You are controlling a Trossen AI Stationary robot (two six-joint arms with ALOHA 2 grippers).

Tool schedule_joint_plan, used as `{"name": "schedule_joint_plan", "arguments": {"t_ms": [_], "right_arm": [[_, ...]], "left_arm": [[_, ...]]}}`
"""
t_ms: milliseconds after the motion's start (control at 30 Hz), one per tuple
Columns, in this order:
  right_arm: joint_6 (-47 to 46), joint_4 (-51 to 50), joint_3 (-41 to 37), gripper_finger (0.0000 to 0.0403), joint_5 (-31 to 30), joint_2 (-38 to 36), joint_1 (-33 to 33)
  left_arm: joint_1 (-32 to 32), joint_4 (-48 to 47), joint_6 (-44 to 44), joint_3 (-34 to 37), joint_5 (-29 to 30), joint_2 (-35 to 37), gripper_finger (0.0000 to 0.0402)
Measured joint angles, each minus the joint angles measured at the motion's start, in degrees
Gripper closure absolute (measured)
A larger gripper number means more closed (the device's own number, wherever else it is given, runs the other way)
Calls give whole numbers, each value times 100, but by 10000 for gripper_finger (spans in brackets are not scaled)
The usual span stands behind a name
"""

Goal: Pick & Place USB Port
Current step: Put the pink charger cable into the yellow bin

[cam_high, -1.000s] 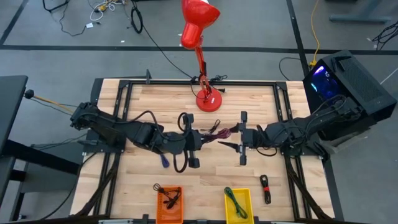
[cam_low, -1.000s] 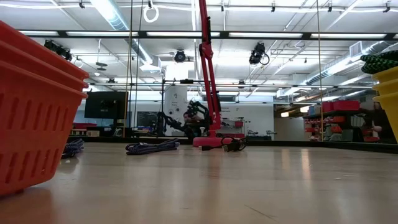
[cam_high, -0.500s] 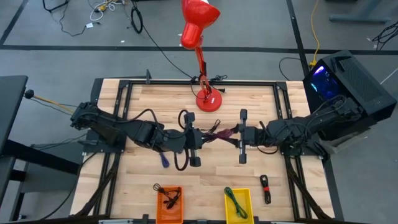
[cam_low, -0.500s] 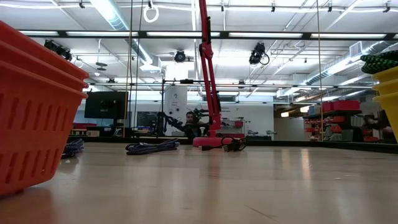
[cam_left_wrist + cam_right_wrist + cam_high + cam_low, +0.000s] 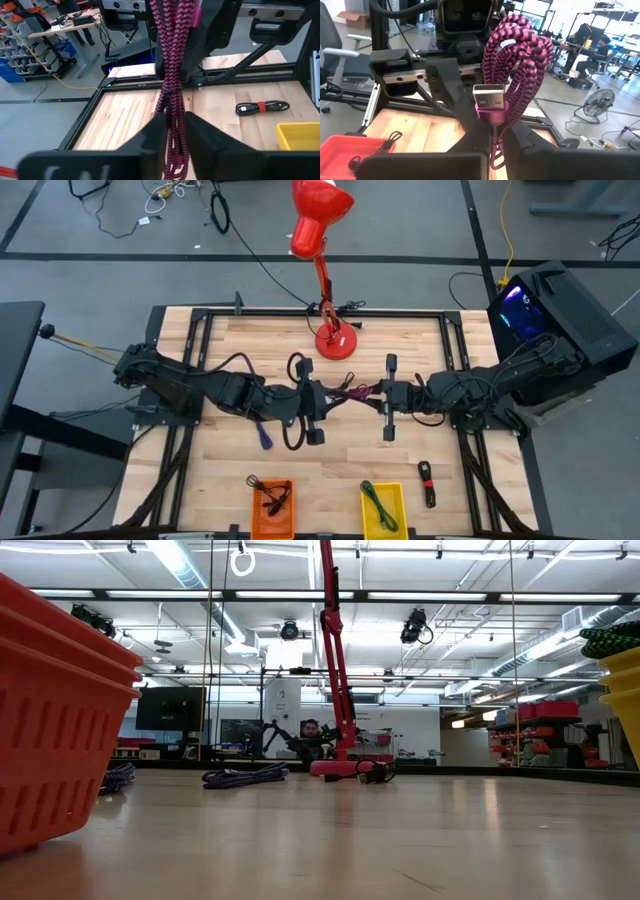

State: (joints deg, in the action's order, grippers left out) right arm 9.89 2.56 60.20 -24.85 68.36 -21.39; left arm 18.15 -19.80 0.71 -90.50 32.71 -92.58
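Observation:
A pink-and-black braided USB cable (image 5: 350, 393), coiled into a bundle, hangs in mid-air over the table's middle between my two grippers. My left gripper (image 5: 322, 400) comes level from the left; its fingers (image 5: 200, 135) stand on either side of the bundle (image 5: 172, 107), a little apart. My right gripper (image 5: 377, 394) comes level from the right and is shut on the bundle. The silver plug (image 5: 489, 96) stands up just above the right fingers. Neither gripper shows in the low view. My left gripper has the bundle's strands (image 5: 173, 125) between its fingers; whether the fingers touch them I cannot tell. My right gripper pinches the bundle just below the pink plug housing (image 5: 492, 122) between its two fingers, coming level from the table's right. The loops (image 5: 517, 50) stand beyond the fingers, lifted clear of the table.
A red desk lamp (image 5: 333, 340) stands at the far middle. At the near edge are an orange bin (image 5: 271, 508) with a black cable and a yellow bin (image 5: 382, 508) with a green one. A black cable (image 5: 427, 483) lies near right, a purple one (image 5: 265, 437) under the left arm.
My right gripper has shut on the pink cable bundle, its fingers drawing together from a wide gap. Both arms have kept their places, and the bundle stays in the air between them.

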Motion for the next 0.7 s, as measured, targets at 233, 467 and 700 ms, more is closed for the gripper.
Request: {"name": "schedule_joint_plan", "arguments": {"t_ms": [233, 467, 700], "right_arm": [[-608, -695, 0, 386, 38, 3, -9], [-1999, -1732, 0, 386, 457, 4, -386], [-3497, -2170, 0, 386, 887, 41, -1152]], "left_arm": [[-4, -730, 99, 0, 634, 0, 254], [-70, -1911, -537, 0, 1070, 0, 246], [-72, -2653, -945, 0, 1165, 0, 252]]}}
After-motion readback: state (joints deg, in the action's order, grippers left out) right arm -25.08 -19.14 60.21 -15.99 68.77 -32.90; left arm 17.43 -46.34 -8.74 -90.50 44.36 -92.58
